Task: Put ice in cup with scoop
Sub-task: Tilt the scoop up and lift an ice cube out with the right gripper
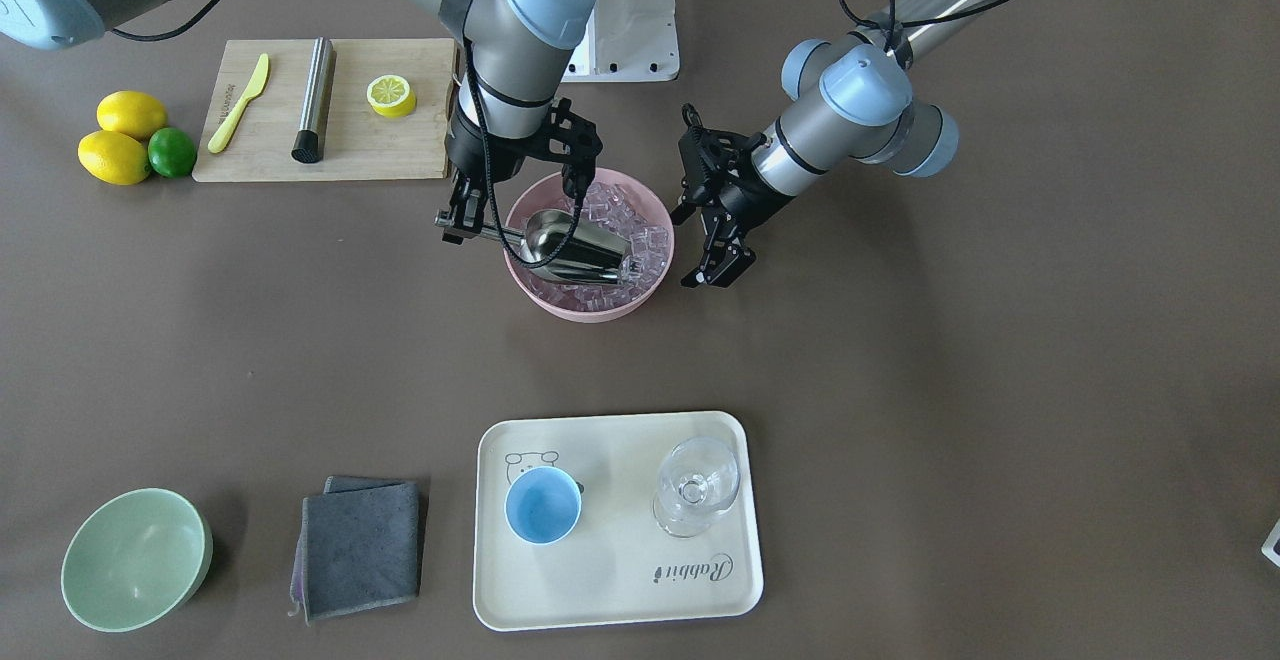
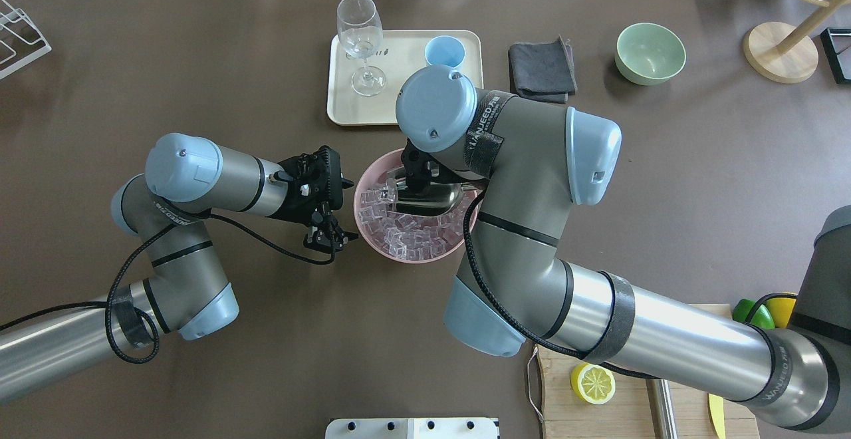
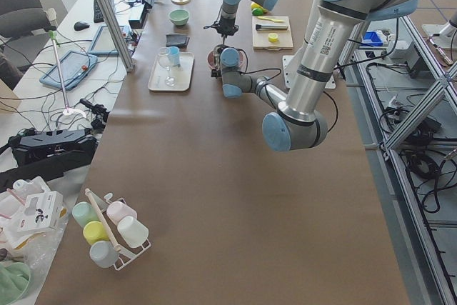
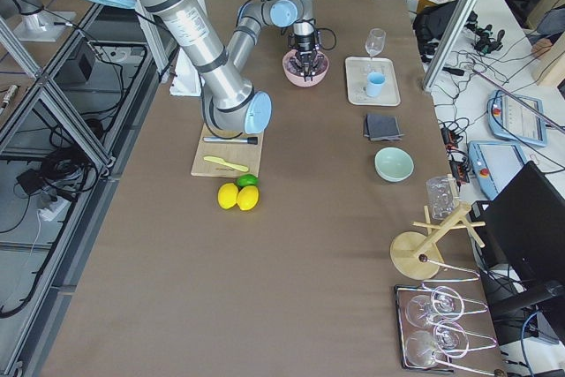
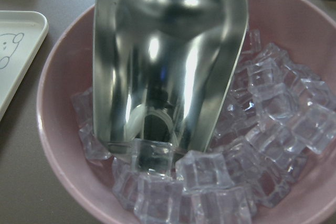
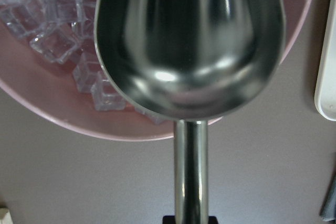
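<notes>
Right hand point(image 1: 460, 228) clamps the scoop point(image 1: 572, 246) handle, tip among ice point(image 1: 654, 240).

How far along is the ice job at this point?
Done: the right gripper has the scoop by its handle. In hand: the scoop's mouth is down among the ice in the pink bowl, with nothing inside it yet. Left: load it, carry it to the cup on the tray, which is empty, and tip. The left gripper is open beside the bowl.
</notes>
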